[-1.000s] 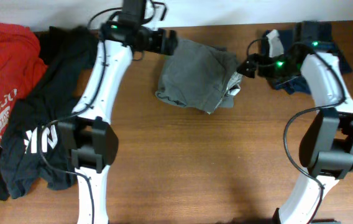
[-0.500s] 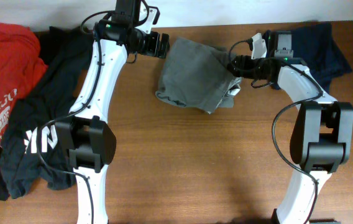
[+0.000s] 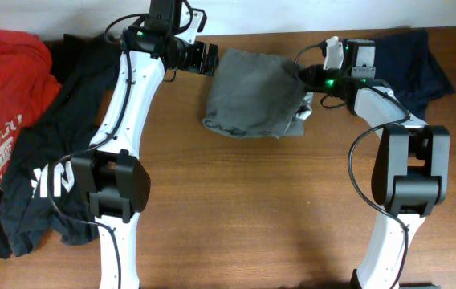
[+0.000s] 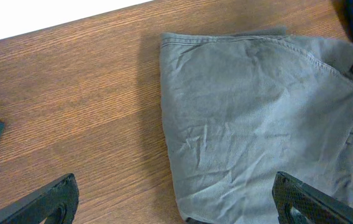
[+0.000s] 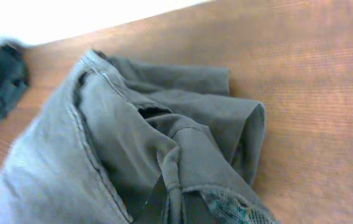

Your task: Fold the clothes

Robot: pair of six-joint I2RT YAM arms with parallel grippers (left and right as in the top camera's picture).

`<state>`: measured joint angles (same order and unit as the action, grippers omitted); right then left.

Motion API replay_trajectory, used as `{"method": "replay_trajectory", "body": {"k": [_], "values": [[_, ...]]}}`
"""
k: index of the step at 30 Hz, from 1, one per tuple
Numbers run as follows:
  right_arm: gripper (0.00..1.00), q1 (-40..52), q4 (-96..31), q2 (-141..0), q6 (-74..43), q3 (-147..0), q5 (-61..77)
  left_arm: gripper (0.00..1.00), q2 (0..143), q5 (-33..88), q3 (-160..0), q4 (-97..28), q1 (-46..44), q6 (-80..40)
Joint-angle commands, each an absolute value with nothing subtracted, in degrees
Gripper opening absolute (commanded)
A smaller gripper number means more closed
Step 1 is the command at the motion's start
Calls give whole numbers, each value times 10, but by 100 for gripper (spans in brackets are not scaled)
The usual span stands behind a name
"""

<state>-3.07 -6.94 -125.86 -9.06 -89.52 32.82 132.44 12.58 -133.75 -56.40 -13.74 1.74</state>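
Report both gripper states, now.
Left gripper: open, fingers spread wide above the grey shorts, holding nothing.
Right gripper: at the shorts' right edge; shut.

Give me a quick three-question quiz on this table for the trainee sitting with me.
1. True or false: the left gripper is open, at the edge of the grey-olive cotton shorts.
2. Fill in: the dark navy garment lies on the robot's ___ side of the wooden table.
3. Which garment lies farthest to the robot's left? A) the navy garment B) the crumpled red tee C) the shorts

Key: 1 true; 2 right; 3 B.
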Motion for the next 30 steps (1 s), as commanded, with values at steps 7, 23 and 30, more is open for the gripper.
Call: {"method": "replay_trajectory", "body": {"k": [7, 23, 30], "values": [[4, -15, -77, -1262, -91, -995, 309, 99, 1301, 122, -1348, -566, -139, 27], [99, 11, -20, -1350, -112, -1025, 265, 99, 1302, 121, -1348, -567, -150, 44], [99, -33, -210, -1338, -104, -1128, 270, 99, 1302, 100, -1348, -568, -150, 44]]}}
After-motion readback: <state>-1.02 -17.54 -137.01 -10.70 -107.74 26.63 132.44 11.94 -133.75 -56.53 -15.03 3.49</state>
